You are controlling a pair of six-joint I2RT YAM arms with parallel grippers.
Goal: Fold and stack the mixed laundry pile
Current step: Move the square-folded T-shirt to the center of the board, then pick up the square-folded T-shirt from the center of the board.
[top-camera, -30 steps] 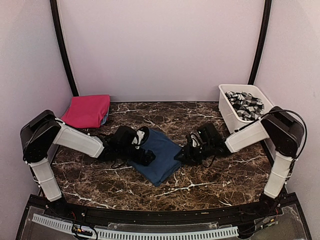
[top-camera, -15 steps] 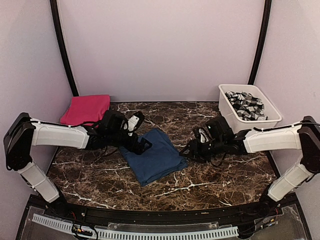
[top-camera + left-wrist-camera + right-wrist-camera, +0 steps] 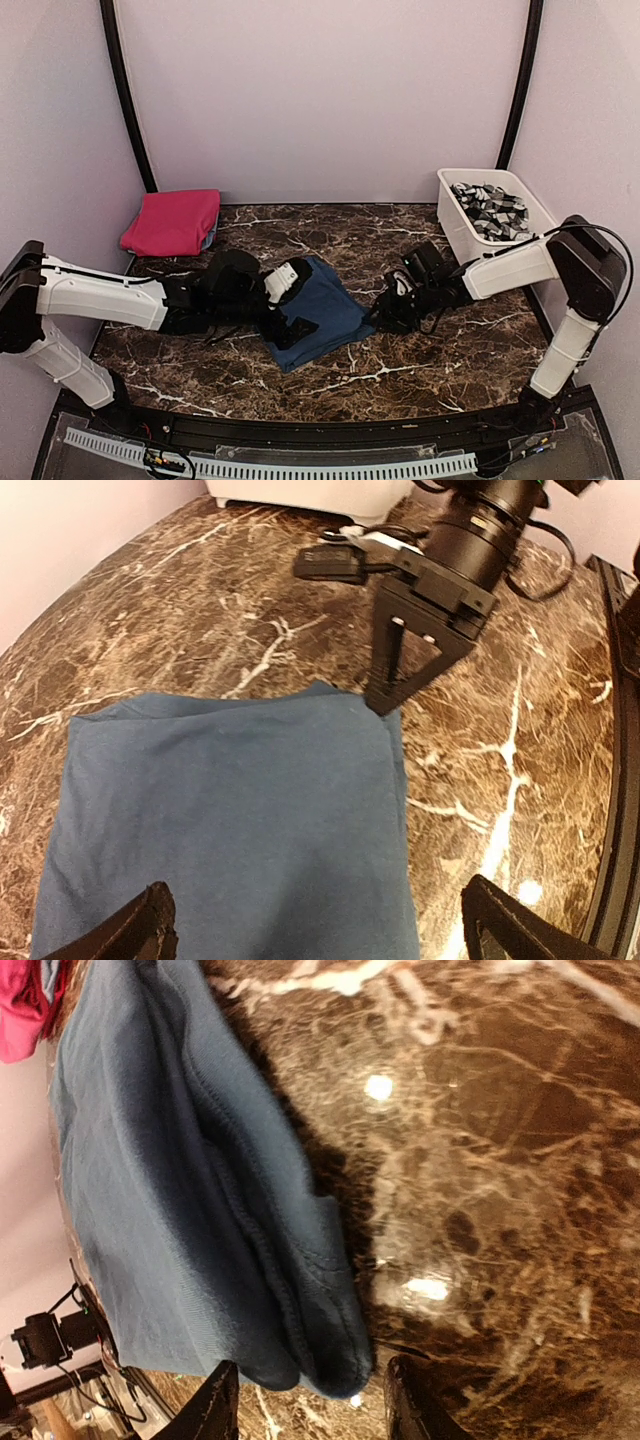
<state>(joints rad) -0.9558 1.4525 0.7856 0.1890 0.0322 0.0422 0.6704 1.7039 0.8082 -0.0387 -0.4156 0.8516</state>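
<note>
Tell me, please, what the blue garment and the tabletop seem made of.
Blue garment: soft matte fabric, probably cotton knit, given its stitched hem and limp folds. Tabletop: glossy brown marble look, white veins and glints; stone or laminate, unclear.

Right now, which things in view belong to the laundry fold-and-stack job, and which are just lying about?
Job:
navy garment, folded, mid-table
pink garment, folded, far left corner
grey-and-white patterned cloth, in the tub

Lying about:
white tub, only holding that cloth
marble table

Top view high, looking down, wrist views low, close — sharing navy garment [image 3: 325,305]
</note>
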